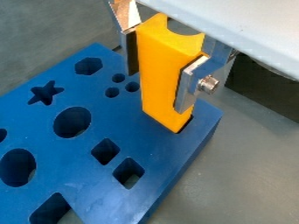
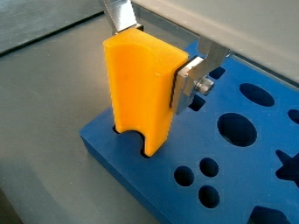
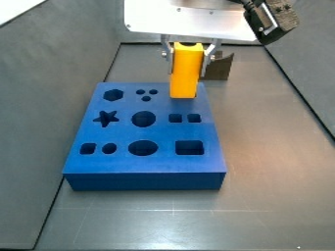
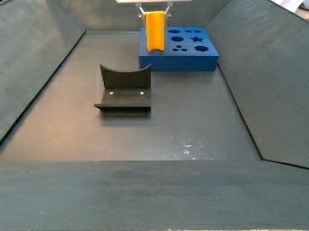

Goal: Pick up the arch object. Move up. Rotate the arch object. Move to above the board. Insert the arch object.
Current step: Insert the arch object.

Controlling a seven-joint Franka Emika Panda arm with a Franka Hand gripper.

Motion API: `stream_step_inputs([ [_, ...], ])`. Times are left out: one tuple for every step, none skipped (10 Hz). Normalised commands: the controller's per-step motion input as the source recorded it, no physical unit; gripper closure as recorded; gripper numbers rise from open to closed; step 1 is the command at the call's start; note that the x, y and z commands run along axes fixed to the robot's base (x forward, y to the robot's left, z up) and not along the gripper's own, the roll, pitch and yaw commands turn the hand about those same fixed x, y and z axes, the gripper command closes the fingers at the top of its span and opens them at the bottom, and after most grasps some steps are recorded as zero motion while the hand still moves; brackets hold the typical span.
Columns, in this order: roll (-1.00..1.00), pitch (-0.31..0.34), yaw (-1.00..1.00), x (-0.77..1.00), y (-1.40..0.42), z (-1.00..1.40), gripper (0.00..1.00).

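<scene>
The arch object (image 1: 163, 61) is a yellow-orange block held upright, its curved notch showing at the lower end in a wrist view (image 2: 138, 87). My gripper (image 1: 156, 90) is shut on it, with silver fingers (image 1: 191, 83) on two opposite sides. The block stands at the edge of the blue board (image 1: 70, 175), and its lower end meets the board's top at a cut-out there. I cannot tell how deep it sits. In both side views the arch object (image 3: 186, 71) (image 4: 156, 32) rises from the board (image 3: 144, 147) (image 4: 187, 56) under the gripper (image 3: 187, 44) (image 4: 154, 11).
The board has star (image 1: 45, 92), hexagon (image 1: 89, 65), round and square holes. The dark fixture (image 4: 123, 88) stands on the grey floor away from the board; it also shows behind the arch object (image 3: 217, 67). Sloped grey walls (image 4: 49, 72) enclose the floor.
</scene>
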Motion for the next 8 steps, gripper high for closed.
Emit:
stream_step_inputs([
  [-0.18,0.0,-0.17,0.1,0.0,-0.75,1.0],
  [-0.17,-0.01,-0.23,0.09,0.0,-0.76,1.0],
  [-0.16,-0.011,-0.23,0.11,0.0,-0.79,1.0],
  [-0.15,-0.01,-0.23,0.12,0.0,-0.8,1.0],
  [-0.15,-0.004,-0.19,0.11,0.0,-0.81,1.0],
  [-0.17,-0.007,-0.13,0.09,0.0,-0.79,1.0],
  [-0.35,-0.121,0.0,0.0,0.09,-0.25,1.0],
  [-0.04,-0.053,0.0,0.0,0.0,-0.02,1.0],
])
